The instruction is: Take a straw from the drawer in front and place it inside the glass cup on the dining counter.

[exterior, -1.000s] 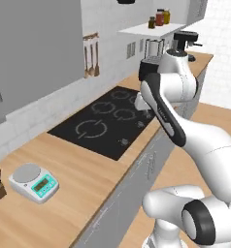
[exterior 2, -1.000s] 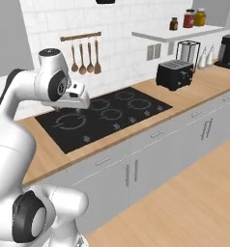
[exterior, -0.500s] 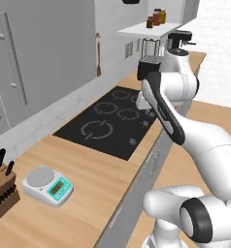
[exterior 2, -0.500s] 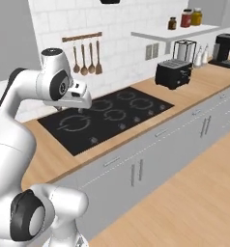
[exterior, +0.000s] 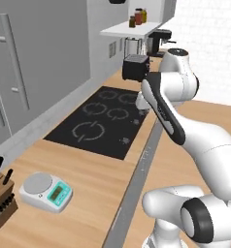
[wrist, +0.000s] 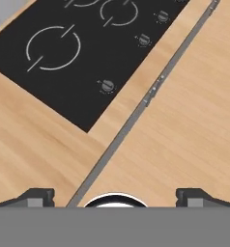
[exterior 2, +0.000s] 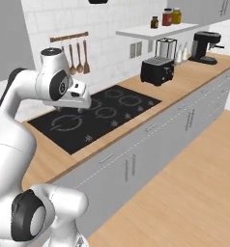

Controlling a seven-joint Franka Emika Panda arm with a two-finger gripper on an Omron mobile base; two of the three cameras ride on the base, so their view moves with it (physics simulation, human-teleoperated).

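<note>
Two fingertips [wrist: 37,197] stand wide apart, the gripper [wrist: 115,198] empty above the desk [wrist: 35,144] edge, just beside the black cooktop [wrist: 78,53].

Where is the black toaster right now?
The toaster sits on the wooden worktop by the wall, just past the black cooktop, with a wire frame right behind it.

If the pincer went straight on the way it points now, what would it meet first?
Probably the front edge of the wood worktop beside the black cooktop, or the floor just past it. The open pincer points down at that edge; depth is unclear.
</note>
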